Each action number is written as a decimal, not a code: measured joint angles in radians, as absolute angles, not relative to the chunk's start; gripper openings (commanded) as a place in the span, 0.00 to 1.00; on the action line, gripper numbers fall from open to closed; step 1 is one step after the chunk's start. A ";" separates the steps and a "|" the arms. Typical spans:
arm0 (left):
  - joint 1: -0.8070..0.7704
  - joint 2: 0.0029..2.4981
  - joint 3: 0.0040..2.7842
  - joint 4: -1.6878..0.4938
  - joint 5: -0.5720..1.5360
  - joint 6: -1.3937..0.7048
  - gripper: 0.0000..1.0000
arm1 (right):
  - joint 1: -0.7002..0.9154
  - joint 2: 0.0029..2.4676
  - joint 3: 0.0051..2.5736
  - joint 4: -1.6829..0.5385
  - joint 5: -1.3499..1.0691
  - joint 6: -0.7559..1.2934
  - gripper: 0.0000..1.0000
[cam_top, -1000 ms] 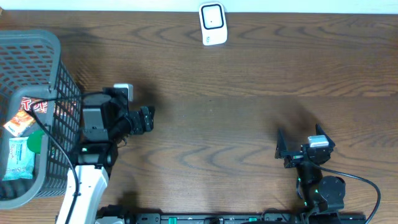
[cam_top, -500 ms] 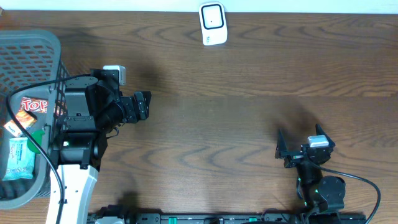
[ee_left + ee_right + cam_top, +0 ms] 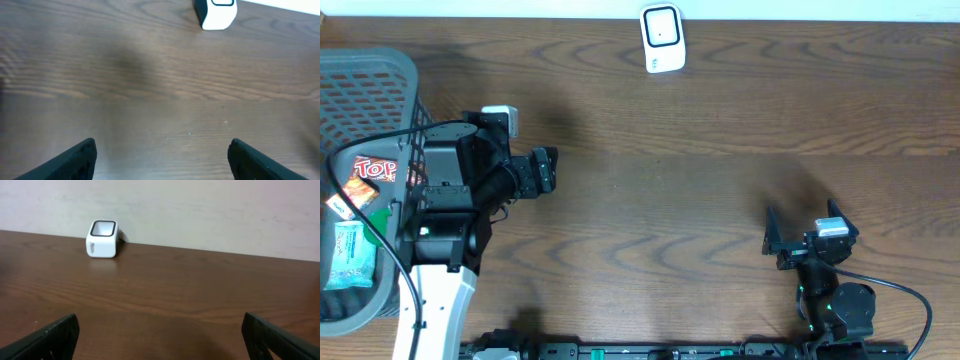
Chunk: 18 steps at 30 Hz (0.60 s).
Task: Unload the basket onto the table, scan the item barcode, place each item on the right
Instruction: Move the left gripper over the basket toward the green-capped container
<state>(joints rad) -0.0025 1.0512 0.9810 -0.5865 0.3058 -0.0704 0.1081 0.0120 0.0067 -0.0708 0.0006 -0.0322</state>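
The white barcode scanner (image 3: 661, 38) stands at the table's far edge; it also shows at the top of the left wrist view as the scanner (image 3: 217, 12) and far left in the right wrist view as the scanner (image 3: 103, 239). Packaged items lie in the grey basket (image 3: 380, 80) at the left, among them a red packet (image 3: 375, 168) and a green-white packet (image 3: 348, 255). My left gripper (image 3: 546, 170) hangs open and empty just right of the basket, over bare wood (image 3: 162, 160). My right gripper (image 3: 804, 225) rests open and empty at the front right (image 3: 160, 340).
The dark wooden table (image 3: 700, 180) stretches between the two arms. A black cable (image 3: 380, 195) from the left arm loops over the basket's rim. A pale wall (image 3: 200, 210) rises behind the scanner.
The left arm has swung left and slightly toward the far edge, its base now partly over the basket's rim. The right arm has not moved.
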 measured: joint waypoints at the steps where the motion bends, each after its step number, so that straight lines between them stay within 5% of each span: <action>1: -0.002 1.051 0.999 -0.607 0.288 -0.070 0.84 | 0.108 0.012 0.007 -0.071 0.001 -0.032 0.99; 18: -0.002 1.047 1.135 -0.759 0.063 -0.070 0.84 | 0.108 0.012 0.007 -0.071 0.001 -0.032 0.99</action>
<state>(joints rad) -0.0017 1.0470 1.1355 -0.7593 0.0631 -0.0704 0.1081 0.0120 0.0067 -0.0708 0.0006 -0.0322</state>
